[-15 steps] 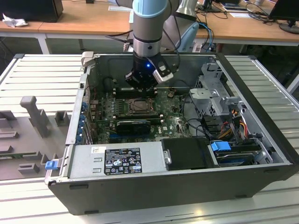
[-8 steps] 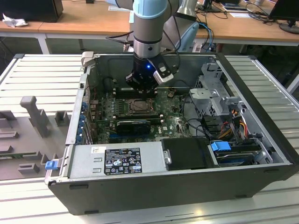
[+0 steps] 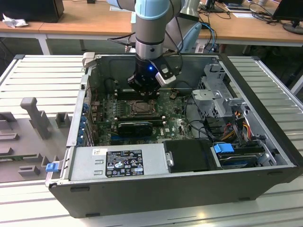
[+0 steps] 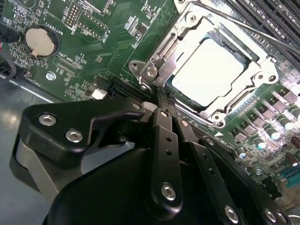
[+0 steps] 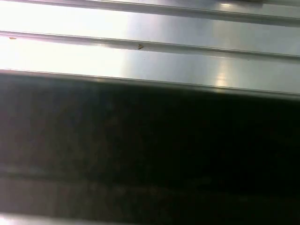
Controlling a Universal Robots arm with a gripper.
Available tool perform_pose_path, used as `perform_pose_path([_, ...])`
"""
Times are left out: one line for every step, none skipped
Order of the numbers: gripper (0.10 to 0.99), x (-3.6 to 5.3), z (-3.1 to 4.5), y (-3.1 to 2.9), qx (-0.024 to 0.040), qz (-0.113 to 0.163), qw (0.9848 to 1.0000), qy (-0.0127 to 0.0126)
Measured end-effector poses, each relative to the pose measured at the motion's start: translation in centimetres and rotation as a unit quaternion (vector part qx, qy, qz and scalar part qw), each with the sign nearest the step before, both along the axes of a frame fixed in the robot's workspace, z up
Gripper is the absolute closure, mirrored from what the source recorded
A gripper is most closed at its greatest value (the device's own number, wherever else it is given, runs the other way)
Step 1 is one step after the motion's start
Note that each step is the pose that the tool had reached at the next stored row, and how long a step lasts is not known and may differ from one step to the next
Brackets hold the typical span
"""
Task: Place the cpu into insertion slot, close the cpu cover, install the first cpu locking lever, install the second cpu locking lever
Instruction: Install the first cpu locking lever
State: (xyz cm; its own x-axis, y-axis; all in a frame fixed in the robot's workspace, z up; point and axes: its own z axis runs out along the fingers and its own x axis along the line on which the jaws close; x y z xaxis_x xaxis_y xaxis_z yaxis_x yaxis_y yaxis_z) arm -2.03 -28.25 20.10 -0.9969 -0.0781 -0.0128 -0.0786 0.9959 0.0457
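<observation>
**Q:** Gripper first: how does it stand?

**A:** Its two black fingers are drawn together, tips nearly touching, with nothing visible between them. In the second wrist view the tips sit right at the corner of the insertion slot, beside the hinge screw there. In the exterior view the gripper hangs straight down inside the open computer case, just behind the socket.

**Q:** And the cpu?

**A:** The cpu lies flat in the insertion slot, its pale metallic face showing through the window of the cpu cover. The cover is down over it. A thin metal locking lever runs along the far side of the socket, next to the long black memory slots.

**Q:** Any writing?

**A:** A white-and-black label sits on the grey power supply at the case's front; its print is too small to make out. White lettering is scattered over the green circuit board, near a round coin battery.

**Q:** What carries the case?

**A:** A ribbed metal tabletop.
</observation>
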Motion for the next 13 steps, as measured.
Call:
perform_pose_path([0.980,0.02,-0.02,0.02,0.0066,0.000,1.0000,-0.0001])
perform_pose_path([0.980,0.02,-0.02,0.02,0.0104,0.000,0.9999,0.0000])
perform_pose_path([0.980,0.02,-0.01,0.03,0.0109,0.000,0.9999,-0.0001])
perform_pose_path([0.980,0.02,0.07,0.04,0.0114,0.000,0.9999,-0.0003])
perform_pose_path([0.980,0.02,0.38,0.04,0.0112,0.000,0.9999,-0.0004])
perform_pose_path([0.980,0.01,0.77,0.03,0.0109,0.000,0.9999,-0.0002])
perform_pose_path([0.980,0.02,1.23,0.03,0.0108,0.000,0.9999,-0.0001])
perform_pose_path([0.980,0.02,1.71,0.03,0.0109,0.000,0.9999,-0.0001])
perform_pose_path([0.980,0.01,2.17,0.02,0.0108,0.000,0.9999,-0.0001])
perform_pose_path([0.980,0.02,2.23,0.02,0.0108,0.000,0.9999,-0.0001])
perform_pose_path([0.980,0.02,2.23,-0.03,0.0109,0.000,0.9999,-0.0001])
perform_pose_path([0.980,0.02,2.23,-0.11,0.0108,0.000,0.9999,-0.0001])
perform_pose_path([0.980,0.01,2.23,-0.24,0.0108,0.000,0.9999,-0.0001])
